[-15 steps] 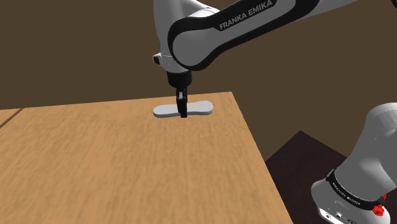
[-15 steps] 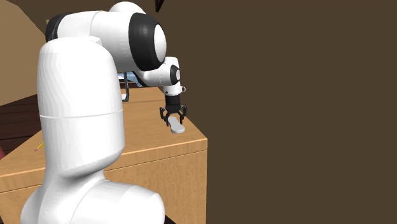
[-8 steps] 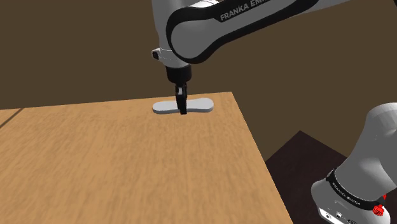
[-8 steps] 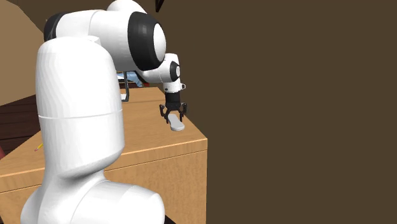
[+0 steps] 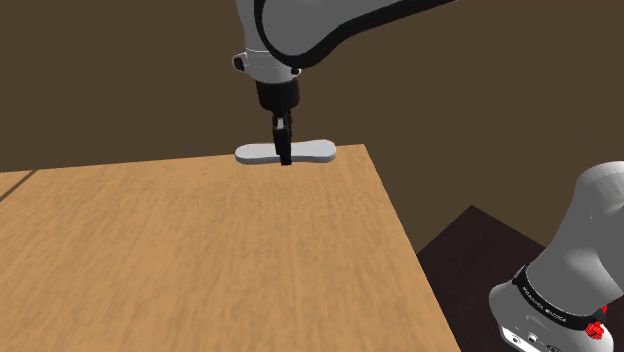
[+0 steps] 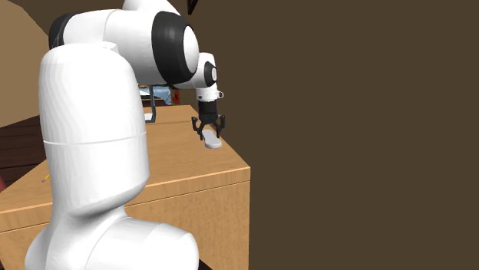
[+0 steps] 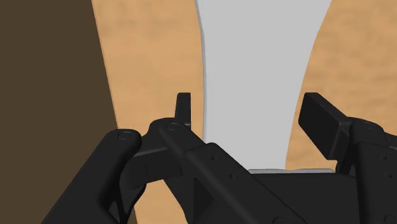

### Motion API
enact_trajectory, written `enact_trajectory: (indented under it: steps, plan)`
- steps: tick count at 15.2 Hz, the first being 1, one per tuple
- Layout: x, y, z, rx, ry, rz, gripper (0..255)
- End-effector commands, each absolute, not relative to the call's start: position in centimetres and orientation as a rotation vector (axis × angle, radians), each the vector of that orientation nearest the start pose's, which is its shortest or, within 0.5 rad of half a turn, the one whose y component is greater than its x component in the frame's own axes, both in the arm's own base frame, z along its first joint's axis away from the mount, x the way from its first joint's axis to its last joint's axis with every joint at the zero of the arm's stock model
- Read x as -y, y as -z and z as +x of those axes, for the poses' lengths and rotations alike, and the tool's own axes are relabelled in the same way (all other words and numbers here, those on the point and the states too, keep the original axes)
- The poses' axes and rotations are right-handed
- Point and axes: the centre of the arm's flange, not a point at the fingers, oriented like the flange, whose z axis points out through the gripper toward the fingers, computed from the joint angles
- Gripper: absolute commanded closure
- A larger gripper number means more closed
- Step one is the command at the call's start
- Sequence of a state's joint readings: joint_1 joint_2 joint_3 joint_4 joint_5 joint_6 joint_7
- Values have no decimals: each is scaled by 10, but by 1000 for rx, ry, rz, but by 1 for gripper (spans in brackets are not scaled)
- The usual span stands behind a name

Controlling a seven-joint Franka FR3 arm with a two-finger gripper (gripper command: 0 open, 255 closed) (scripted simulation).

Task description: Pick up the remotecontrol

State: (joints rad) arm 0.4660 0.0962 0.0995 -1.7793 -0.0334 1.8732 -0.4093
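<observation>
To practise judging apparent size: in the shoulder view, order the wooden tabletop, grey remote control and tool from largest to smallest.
1. Wooden tabletop, by far largest.
2. Grey remote control and tool: too alike to rank; the remote looks wider, the tool taller.

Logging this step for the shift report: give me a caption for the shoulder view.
End effector clasps the grey remote control at its middle, over the wooden table's far edge.
</observation>
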Motion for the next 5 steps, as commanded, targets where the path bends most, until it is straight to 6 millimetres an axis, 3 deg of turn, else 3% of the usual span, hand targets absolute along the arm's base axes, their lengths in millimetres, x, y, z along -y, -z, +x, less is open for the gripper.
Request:
enact_trajectory:
  steps: [1,5]
  plan:
    - [-312,-507,500,1495,0,-2788,255]
    - [-312,-519,500,1495,0,-2788,255]
